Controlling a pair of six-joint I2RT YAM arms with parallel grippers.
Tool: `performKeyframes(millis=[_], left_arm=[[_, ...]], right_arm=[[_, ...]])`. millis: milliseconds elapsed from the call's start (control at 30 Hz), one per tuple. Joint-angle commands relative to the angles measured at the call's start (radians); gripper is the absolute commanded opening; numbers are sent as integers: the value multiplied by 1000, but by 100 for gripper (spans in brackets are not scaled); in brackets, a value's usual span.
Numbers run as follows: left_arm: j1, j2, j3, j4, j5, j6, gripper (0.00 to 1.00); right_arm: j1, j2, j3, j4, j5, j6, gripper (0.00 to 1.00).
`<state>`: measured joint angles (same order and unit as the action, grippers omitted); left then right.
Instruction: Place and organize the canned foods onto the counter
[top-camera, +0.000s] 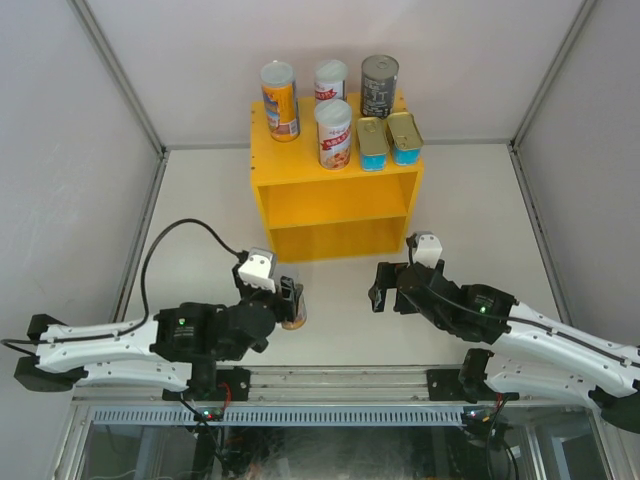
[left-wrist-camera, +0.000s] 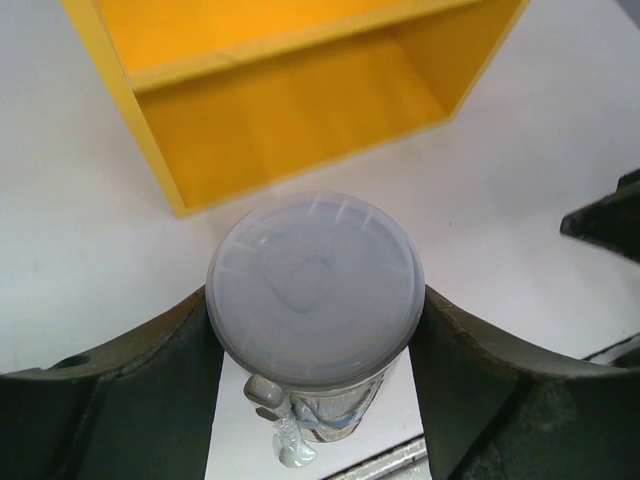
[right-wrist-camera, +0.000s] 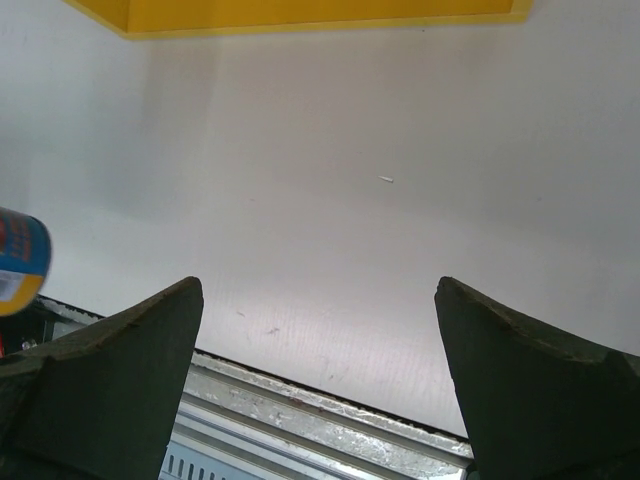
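Observation:
My left gripper is shut on an orange-blue can with a white spoon on its side. The can is held upright, high over the table, in front of the yellow counter. In the left wrist view its grey lid sits between my fingers. On the counter top stand an orange-blue can, two white-red cans, a dark grey can and two teal tins. My right gripper is open and empty over bare table.
The counter's two front compartments hold nothing. The metal rail at the table's near edge runs just under my right gripper. The held can shows at that view's left edge. Grey walls enclose the table.

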<state>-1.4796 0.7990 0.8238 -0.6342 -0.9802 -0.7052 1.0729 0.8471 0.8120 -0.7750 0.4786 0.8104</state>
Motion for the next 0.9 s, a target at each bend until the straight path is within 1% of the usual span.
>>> performKeyframes(millis=[0,233,367,567,667,867], left_arm=[[-5,-24,178,82,-158,138,0],[-5,5,319,148,-223,335,0],[5,31,411,222,-251,489,0],[91,104,586,246,-184,631,0],[132,129,643,294,-156,701,0],[248,204,787,314,-37,777,0]], right_arm=[[19,-19,14,2,38,27,98],[18,-15,13,15,31,21,98],[19,-25,15,19,29,21,98],[21,-33,22,20,29,11,98],[21,-33,23,27,26,8,98],[20,-21,27,56,6,-9,98]])
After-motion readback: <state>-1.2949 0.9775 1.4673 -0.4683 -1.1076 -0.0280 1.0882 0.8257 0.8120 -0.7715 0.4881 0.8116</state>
